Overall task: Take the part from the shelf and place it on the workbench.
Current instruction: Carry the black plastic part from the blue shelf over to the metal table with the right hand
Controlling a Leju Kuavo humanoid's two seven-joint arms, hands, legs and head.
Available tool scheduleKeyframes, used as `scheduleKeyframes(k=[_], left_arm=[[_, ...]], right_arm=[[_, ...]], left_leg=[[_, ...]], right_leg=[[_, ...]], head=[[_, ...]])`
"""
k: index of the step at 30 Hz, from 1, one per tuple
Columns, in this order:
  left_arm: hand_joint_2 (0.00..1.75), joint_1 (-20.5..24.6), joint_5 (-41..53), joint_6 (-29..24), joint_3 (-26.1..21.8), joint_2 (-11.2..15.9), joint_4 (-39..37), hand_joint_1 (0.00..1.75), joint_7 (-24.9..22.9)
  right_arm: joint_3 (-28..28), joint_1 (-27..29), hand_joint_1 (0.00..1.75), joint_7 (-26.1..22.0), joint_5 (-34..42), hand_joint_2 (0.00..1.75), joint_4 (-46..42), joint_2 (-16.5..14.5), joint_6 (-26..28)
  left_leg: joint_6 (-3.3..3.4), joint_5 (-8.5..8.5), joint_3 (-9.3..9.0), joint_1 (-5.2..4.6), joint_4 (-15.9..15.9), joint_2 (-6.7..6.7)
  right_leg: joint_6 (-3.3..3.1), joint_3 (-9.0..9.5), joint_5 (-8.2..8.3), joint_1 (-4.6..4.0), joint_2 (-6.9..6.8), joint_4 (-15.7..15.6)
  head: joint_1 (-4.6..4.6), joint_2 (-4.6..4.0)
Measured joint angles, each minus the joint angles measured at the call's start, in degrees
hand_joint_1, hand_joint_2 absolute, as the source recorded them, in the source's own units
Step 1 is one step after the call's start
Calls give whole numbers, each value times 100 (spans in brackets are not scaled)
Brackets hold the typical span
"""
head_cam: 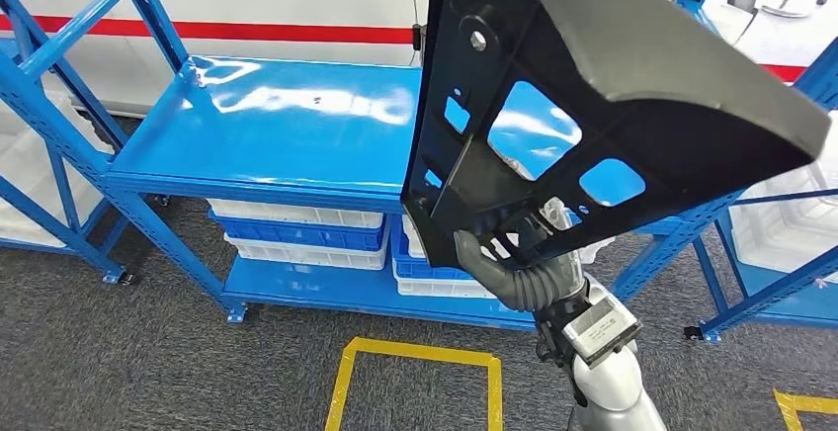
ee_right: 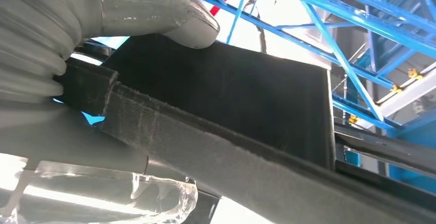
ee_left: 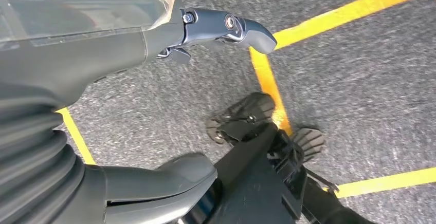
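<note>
The part [head_cam: 613, 85] is a large black panel with several cut-out windows and a thick flared edge. It is lifted clear of the blue shelf [head_cam: 277, 125] and stands tilted high in the head view. My right hand [head_cam: 514, 253] grips its lower end from below. In the right wrist view the grey thumb [ee_right: 175, 18] presses on the part's dark flat face [ee_right: 231, 95], whose felt-like edge runs across the picture. My left hand [ee_left: 77, 54] hangs over the carpet with its fingers [ee_left: 226, 29] apart from the thumb [ee_left: 164, 178] and nothing between them.
The shelf's top level is bare and glossy. White and blue bins [head_cam: 296, 228] are stacked on its lower level. Another blue rack [head_cam: 781, 253] stands at the right. Yellow tape [head_cam: 415, 362] marks a box on the grey carpet in front.
</note>
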State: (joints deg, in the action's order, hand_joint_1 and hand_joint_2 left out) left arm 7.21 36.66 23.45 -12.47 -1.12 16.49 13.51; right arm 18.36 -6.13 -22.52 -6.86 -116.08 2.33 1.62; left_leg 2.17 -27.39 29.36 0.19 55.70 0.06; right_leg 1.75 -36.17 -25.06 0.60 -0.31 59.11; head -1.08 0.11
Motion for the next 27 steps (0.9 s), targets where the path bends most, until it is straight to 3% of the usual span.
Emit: scheduleKeyframes(k=[3, 4, 5, 6, 8, 10, 11, 13, 15, 17, 19, 20, 21, 23, 25, 27], left_arm=[[175, 4, -1, -13, -1, -1, 2, 0, -5], [175, 1, -1, -12, 0, -4, 2, 0, -3], [175, -3, 1, -11, 1, -8, 2, 0, 3], [175, -5, 7, -11, 1, -12, 2, 0, 17], [175, -8, 36, -11, 2, -13, 5, 0, 64], [175, -10, 68, -11, 3, -6, 16, 0, 103], [175, -11, 76, -11, 3, -1, 23, 0, 113], [175, -13, 91, -12, 4, 7, 30, 0, 123], [175, -20, 97, -13, 4, 16, 32, 0, 126], [175, -26, 105, -2, 7, 16, 32, 0, 125], [175, -33, 115, 7, 10, 15, 32, 0, 124], [175, -38, 119, 7, 10, 16, 32, 0, 124], [175, -42, 120, 7, 10, 18, 32, 0, 125], [175, -45, 120, 7, 10, 22, 33, 0, 131], [175, -39, 120, 7, 10, 30, 36, 0, 150], [175, -40, 121, 7, 10, 42, 38, 0, 169]], right_arm=[[-43, 47, 175, -6, -1, 175, -1, 1, 2], [-56, 61, 175, -6, -1, 175, 2, 1, 2], [-67, 72, 175, -6, -5, 175, 4, 1, 2], [-76, 79, 175, -6, -13, 175, 6, 1, 2], [-84, 84, 175, -6, -40, 175, 7, -1, 1], [-87, 98, 175, -10, -87, 175, 6, -2, -3], [-91, 110, 175, -16, -116, 175, 6, -2, -4], [-96, 135, 175, -27, -163, 175, 7, 0, -4], [-97, 139, 175, -31, -183, 175, 8, -1, -4], [-98, 145, 175, -32, -193, 175, 8, -2, -4], [-98, 162, 175, -32, -208, 175, 8, -4, -4], [-98, 173, 175, -32, -216, 175, 8, -4, -4], [-98, 182, 175, -32, -225, 175, 8, -5, -4], [-98, 191, 175, -33, -238, 175, 7, -7, -4], [-98, 193, 175, -35, -248, 175, 6, -8, -4], [-97, 200, 175, -37, -258, 175, 6, -9, -4]], left_leg=[[69, 258, 279, -7, -22, 31], [65, 334, 381, -11, -18, 36], [56, 406, 480, -11, -14, 41], [38, 472, 578, -8, -9, 45], [-20, 592, 765, -7, 33, 43], [-95, 683, 891, -29, 107, 15], [-127, 722, 914, -41, 133, -2], [-185, 792, 930, -28, 147, -27], [-237, 620, 1012, 19, 295, -28], [-293, 110, 1211, 48, 862, -23], [-339, -276, 1410, 61, 1592, -23], [-348, -306, 1410, 67, 1765, -21], [-344, -244, 1304, 71, 1728, -14], [-294, 0, 789, 66, 1042, 95], [-204, 120, 359, 2, 369, 297], [-122, 110, 298, -68, 197, 350]], right_leg=[[-78, -313, -744, 13, 14, 969], [-52, -342, -862, 21, 15, 1282], [3, -300, -861, 29, 15, 1446], [74, -169, -761, 37, 14, 1417], [178, 389, -553, 65, 14, 790], [137, 992, -650, 52, 35, -40], [85, 1138, -745, 35, 39, -269], [-19, 1115, -759, 39, 13, -327], [-142, 1052, -683, 71, -50, -309], [-246, 963, -593, 64, -122, -307], [-276, 874, -521, 35, -192, -300], [-272, 846, -495, 23, -229, -297], [-261, 828, -475, 15, -265, -293], [-239, 821, -453, 4, -343, -288], [-211, 807, -440, -27, -431, -282], [-175, 786, -421, -48, -527, -287]], head=[[-43, 0], [-48, 0], [-48, 0], [-51, 0], [-52, 0], [-53, 0], [-46, 0], [-25, 0], [-14, 0], [-7, 0], [-4, 0], [-4, 0], [-4, 0], [-3, 0], [-4, 0], [-4, 0]])
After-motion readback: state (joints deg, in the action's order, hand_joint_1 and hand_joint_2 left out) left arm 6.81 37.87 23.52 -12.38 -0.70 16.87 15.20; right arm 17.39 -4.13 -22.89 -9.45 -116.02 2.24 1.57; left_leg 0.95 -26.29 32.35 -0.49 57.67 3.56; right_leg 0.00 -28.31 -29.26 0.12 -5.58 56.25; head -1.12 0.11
